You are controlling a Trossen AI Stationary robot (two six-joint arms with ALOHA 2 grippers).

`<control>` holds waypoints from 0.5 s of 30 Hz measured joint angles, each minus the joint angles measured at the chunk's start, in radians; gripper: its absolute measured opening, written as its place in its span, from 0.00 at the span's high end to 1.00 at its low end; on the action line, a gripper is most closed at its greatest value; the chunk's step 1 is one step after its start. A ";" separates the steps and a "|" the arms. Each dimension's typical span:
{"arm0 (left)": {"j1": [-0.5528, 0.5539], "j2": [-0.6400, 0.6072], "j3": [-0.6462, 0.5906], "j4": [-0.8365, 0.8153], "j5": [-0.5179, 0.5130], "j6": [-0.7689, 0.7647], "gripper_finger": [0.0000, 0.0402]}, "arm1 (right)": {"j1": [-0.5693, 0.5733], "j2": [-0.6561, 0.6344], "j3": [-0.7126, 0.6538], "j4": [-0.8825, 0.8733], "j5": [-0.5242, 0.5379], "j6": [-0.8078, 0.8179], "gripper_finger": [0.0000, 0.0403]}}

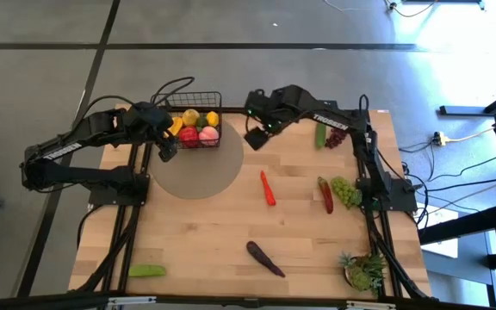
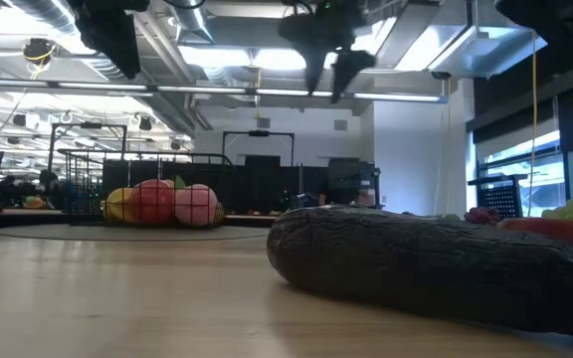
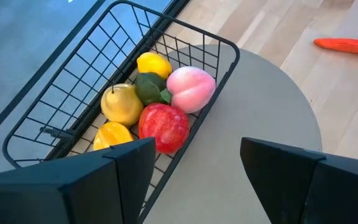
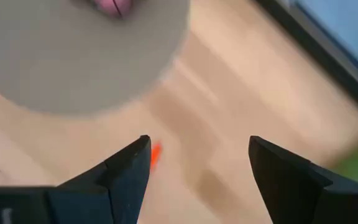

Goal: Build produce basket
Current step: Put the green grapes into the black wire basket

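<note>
Basket (image 1: 198, 120) sat at mat's (image 1: 198, 170) far edge, holding several fruits. Right gripper (image 1: 254, 138) hung beside it, spread and empty; left gripper (image 1: 167, 148) likewise. Likely next: fetch the chili (image 1: 268, 189).

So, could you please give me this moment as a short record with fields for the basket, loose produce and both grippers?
basket: small black wire-mesh basket on the round grey mat, at the table's far edge
in basket: red apple, pink peach, yellow lemon, yellow pear
loose produce: orange-red chili, dark eggplant, green grapes, on the wooden table
left gripper: open, empty, beside the basket
right gripper: open, empty, above the mat's edge
</note>
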 joint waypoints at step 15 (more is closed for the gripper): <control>0.000 0.000 0.000 0.000 0.000 -0.005 0.44 | 0.139 -0.053 -0.018 -0.033 -0.061 0.076 0.36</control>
